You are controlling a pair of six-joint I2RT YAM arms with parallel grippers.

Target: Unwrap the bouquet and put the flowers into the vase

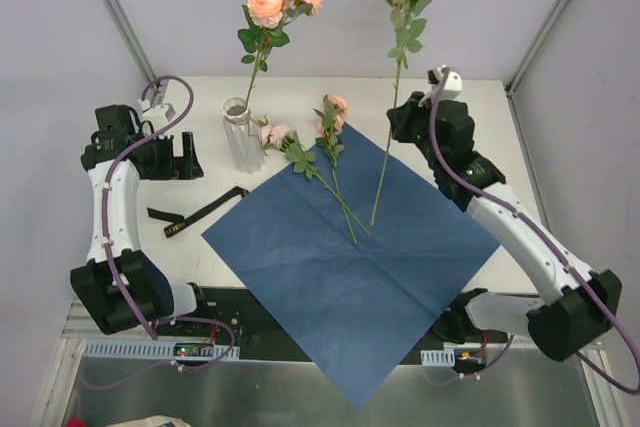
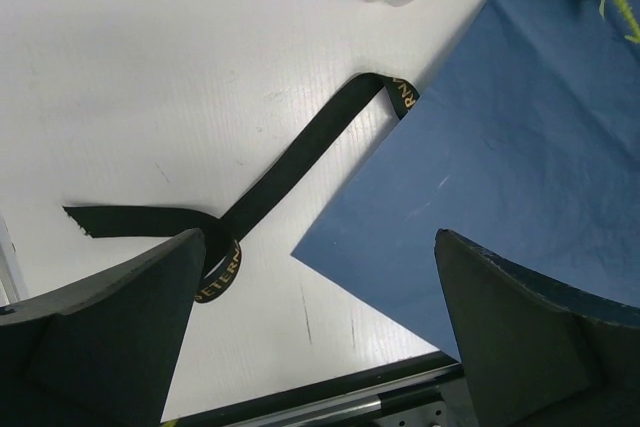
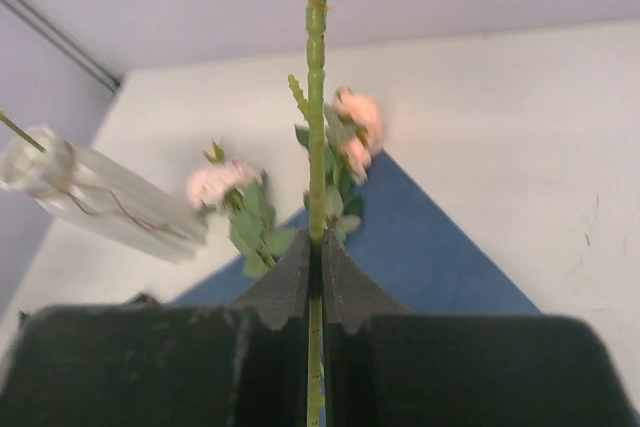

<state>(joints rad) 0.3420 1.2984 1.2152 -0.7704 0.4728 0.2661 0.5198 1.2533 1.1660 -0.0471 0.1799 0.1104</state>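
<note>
Flowers [image 1: 330, 162] lie partly on the upper corner of the blue paper [image 1: 350, 277], mid-frame in the top view. One rose stands in the vase [image 1: 238, 135] just left of them. The right arm reaches from lower right diagonally to upper right of centre. There the right gripper [image 1: 396, 127] is pinched tight on a held stem [image 3: 317, 97], which stands nearly upright with its blooms at the top edge. The left arm folds up along the left edge. The left gripper [image 2: 320, 347] hangs over the table [image 1: 470, 117] with its fingers [image 2: 110, 337] spread wide above the black ribbon [image 2: 290, 167].
</note>
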